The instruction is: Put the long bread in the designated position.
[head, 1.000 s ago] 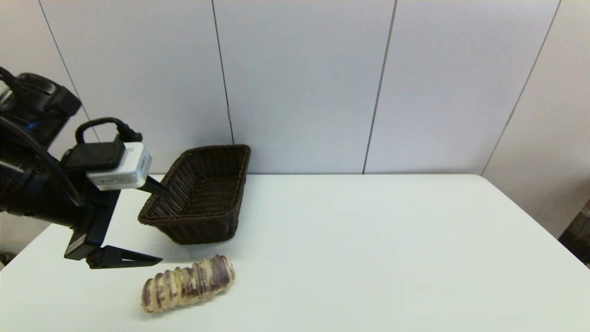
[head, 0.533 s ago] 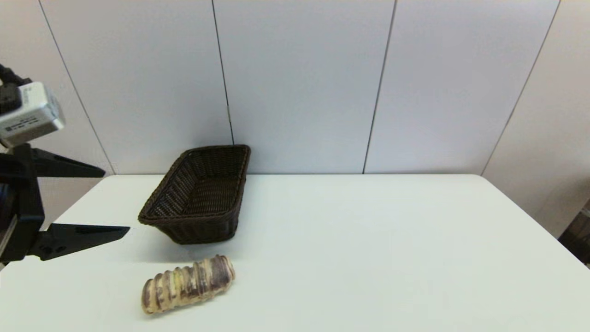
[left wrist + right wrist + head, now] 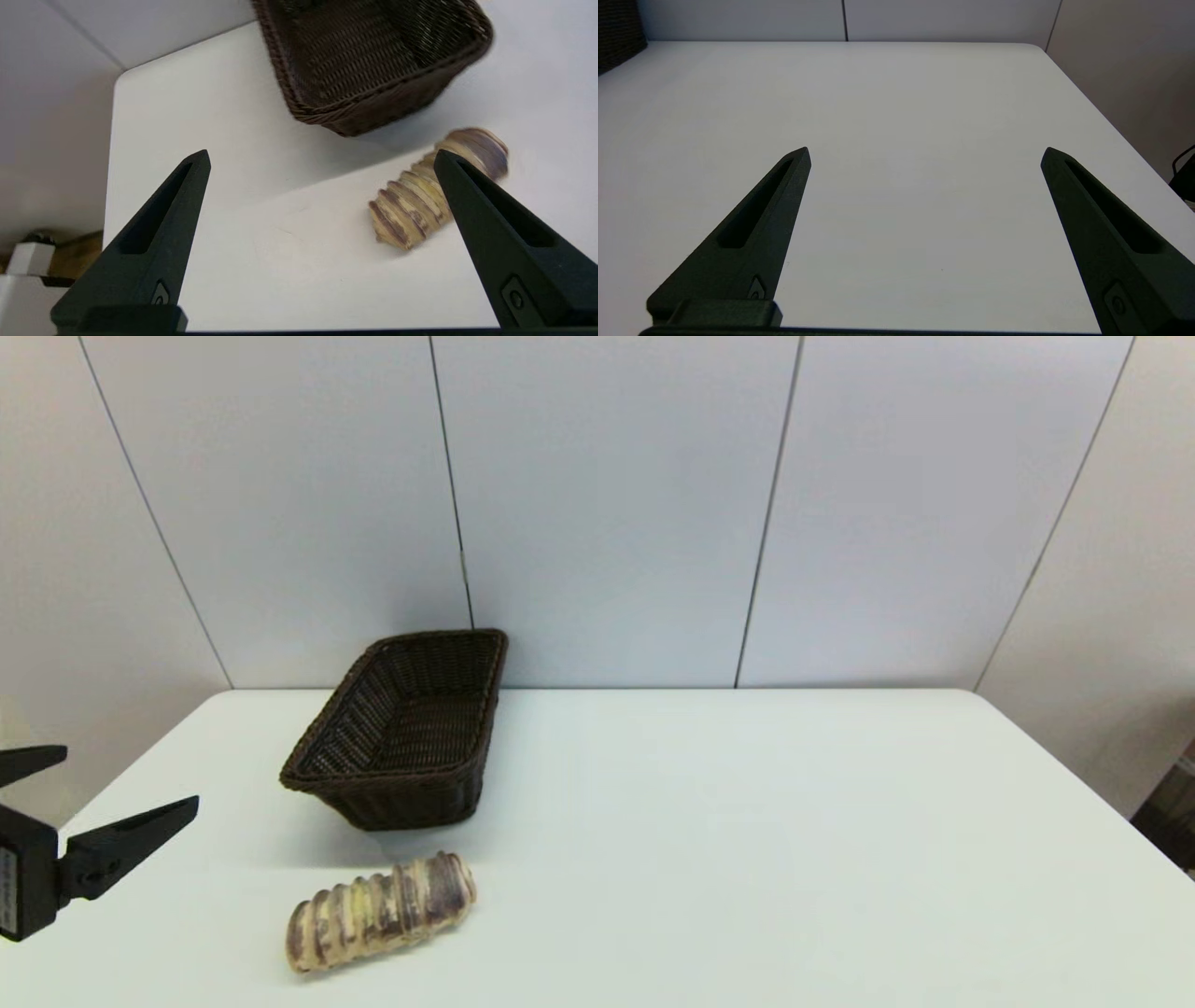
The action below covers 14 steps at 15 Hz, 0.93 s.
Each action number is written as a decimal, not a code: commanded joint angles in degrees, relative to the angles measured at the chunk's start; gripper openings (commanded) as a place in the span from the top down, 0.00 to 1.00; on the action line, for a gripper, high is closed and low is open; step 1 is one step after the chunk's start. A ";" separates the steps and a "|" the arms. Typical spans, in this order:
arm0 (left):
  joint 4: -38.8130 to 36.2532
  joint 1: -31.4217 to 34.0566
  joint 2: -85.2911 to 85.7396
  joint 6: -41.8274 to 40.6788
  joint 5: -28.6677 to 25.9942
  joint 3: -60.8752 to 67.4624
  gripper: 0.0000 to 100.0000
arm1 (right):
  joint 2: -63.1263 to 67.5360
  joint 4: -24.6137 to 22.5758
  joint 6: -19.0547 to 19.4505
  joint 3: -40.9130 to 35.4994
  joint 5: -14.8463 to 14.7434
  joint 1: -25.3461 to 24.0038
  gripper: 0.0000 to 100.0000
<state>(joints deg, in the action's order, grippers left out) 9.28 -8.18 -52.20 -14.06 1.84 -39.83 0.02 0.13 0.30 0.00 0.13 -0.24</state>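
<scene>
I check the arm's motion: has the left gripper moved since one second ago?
Yes. The left gripper has pulled back from beside the wicker basket to the table's left edge, open.

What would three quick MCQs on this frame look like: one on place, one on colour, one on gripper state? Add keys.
1. Where does the long bread lie?
A. inside the basket
B. on the table, in front of the basket
C. between the left gripper's fingers

2. What colour is the wicker basket?
A. dark brown
B. white
C. red

3. How is the left gripper?
A. shut on the bread
B. shut, holding nothing
C. open, holding nothing

Key:
1 B: the head view shows the loaf on the white table, just nearer the robot than the basket.
2 A: its weave is dark brown in both the head and left wrist views.
3 C: the left wrist view shows its fingers spread wide with only table between them.
</scene>
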 commanded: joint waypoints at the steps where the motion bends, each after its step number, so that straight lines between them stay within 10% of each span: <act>1: -16.04 0.27 15.55 2.01 1.24 18.12 0.00 | 0.06 0.04 -0.04 0.00 -0.05 -0.02 0.00; 14: -18.15 8.00 41.92 5.27 -2.37 36.75 0.00 | 0.06 -0.05 0.05 0.00 0.04 -0.02 0.00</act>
<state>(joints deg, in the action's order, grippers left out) -8.86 -0.55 -15.21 -10.25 -0.49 -6.53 0.02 0.18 0.30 0.00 0.10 -0.24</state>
